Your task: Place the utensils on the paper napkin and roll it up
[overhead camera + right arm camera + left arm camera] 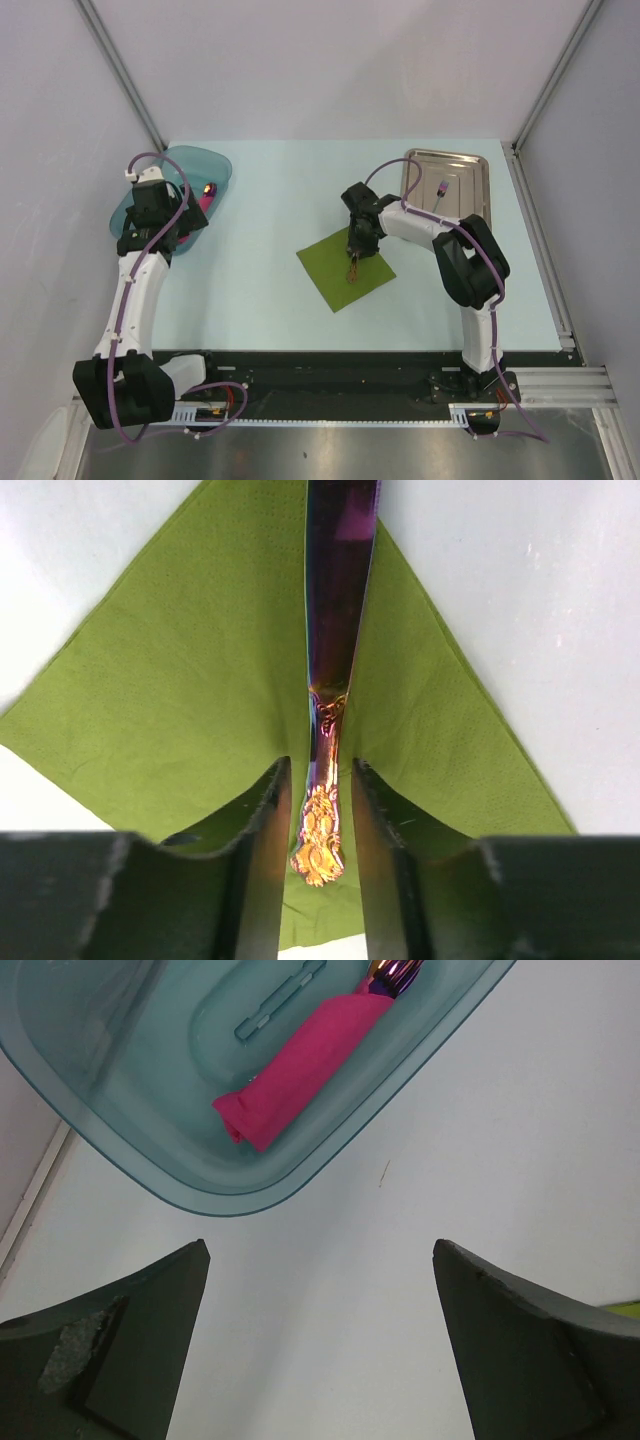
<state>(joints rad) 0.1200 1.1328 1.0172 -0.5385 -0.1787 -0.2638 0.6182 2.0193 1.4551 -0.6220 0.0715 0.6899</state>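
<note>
Utensil (335, 630) on napkin (180, 700), right arm (420, 225) angled down, fingers (260, 880) flanking handle

No writing, label, brand, number or sign can be read in any view. Only embossed scrollwork, not lettering, is seen on the utensil (333, 660) toward 6 o'clock.
</note>
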